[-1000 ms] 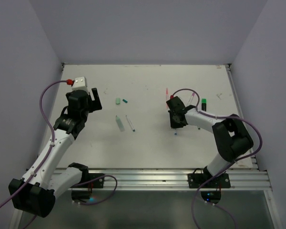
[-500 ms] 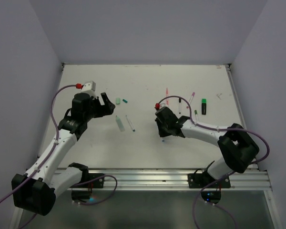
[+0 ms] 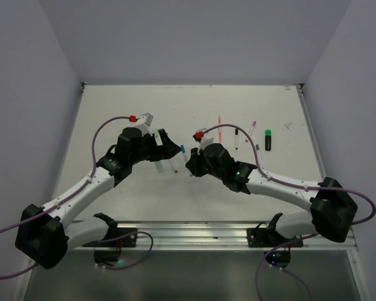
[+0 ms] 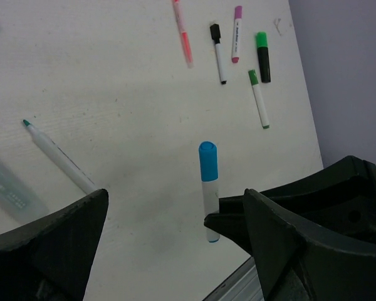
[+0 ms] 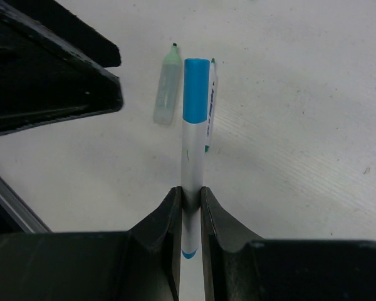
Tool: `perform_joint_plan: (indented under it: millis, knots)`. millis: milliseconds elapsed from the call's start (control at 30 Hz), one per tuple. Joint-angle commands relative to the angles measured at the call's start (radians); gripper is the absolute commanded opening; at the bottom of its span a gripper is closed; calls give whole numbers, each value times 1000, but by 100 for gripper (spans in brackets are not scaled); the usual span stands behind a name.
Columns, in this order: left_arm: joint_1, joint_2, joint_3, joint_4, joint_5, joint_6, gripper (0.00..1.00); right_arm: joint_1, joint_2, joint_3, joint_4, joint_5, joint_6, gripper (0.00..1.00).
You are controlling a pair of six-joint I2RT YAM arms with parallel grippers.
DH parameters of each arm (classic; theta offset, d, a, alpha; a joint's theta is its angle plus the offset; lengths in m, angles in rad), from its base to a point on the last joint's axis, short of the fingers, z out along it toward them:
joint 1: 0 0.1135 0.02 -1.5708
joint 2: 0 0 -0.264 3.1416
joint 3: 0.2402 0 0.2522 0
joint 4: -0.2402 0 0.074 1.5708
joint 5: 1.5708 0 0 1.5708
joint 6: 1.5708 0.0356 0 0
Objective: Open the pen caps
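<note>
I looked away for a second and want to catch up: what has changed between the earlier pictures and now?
The right gripper, shut on the blue-capped pen, carried it left toward the middle. The left gripper swung right to meet it, jaws open and facing the blue cap, not yet touching. The pink pen and the highlighter stayed put.

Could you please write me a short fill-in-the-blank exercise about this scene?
The right hand is shut on a white pen whose cap is ___. The left hand stands ___. The green-topped highlighter has a ___ body.
Missing words: blue; open; black.
</note>
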Motion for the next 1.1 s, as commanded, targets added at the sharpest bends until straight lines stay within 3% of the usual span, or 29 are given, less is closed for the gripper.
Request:
perform_joint_plan:
  millis: [0,167,367,567,867,1067]
  knots:
    - [-37,37,2,124,-39,-64,91,14,-23,-5,116,-5,-12,0]
    - [-86,69,17,164,-103,-86,82,42,-7,-4,133,-13,-20,0]
    - [-123,107,65,146,-181,-68,64,58,3,4,138,-11,-23,0]
    - [-130,135,63,157,-185,-63,53,63,7,6,139,-11,-25,0]
    - [-135,133,83,155,-217,-48,48,69,20,2,147,-25,-28,0]
    - [-134,143,96,157,-215,-52,40,74,20,-2,151,-26,-32,0]
